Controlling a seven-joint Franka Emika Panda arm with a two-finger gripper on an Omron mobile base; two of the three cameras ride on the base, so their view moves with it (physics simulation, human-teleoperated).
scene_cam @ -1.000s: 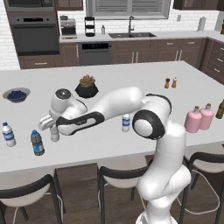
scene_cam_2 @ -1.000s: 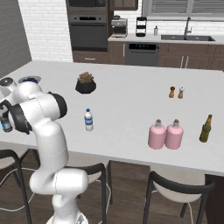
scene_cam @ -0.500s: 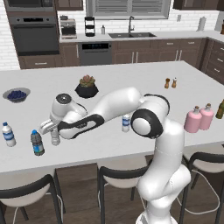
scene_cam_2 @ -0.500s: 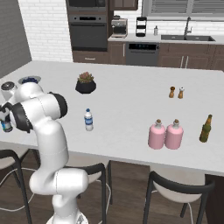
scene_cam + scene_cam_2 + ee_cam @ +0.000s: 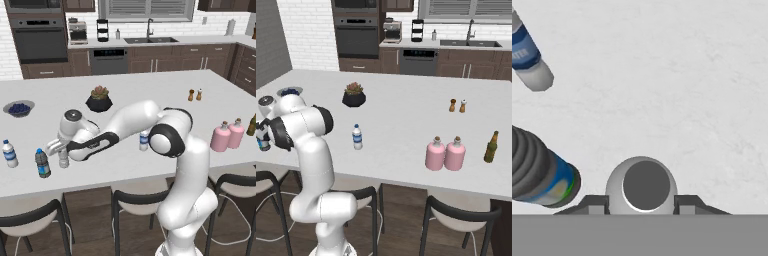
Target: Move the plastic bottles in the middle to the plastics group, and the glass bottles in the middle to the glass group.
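Note:
My gripper (image 5: 62, 151) is shut on the neck of a plain greyish-clear plastic bottle (image 5: 63, 160), held upright low over the counter at the left. In the hand view its round top (image 5: 644, 184) sits between my fingertips (image 5: 594, 204). Beside it stand the plastics group: a dark grey blue-capped bottle (image 5: 42, 163) (image 5: 537, 172) and a clear blue-labelled bottle (image 5: 9, 153) (image 5: 527, 52). A second blue-labelled water bottle (image 5: 144, 140) (image 5: 357, 137) stands mid-counter. Two pink bottles (image 5: 434, 154) (image 5: 455, 153) stand together at the right, near a dark olive bottle (image 5: 490, 147).
A potted plant (image 5: 99, 98) and a bowl of blueberries (image 5: 18, 108) stand behind the left part of the counter. Salt and pepper shakers (image 5: 194, 94) are at the far right. Dark stools (image 5: 137, 200) line the near counter edge.
The hand has sunk a little with the plain bottle, close to the dark grey bottle. The other bottles have stayed put.

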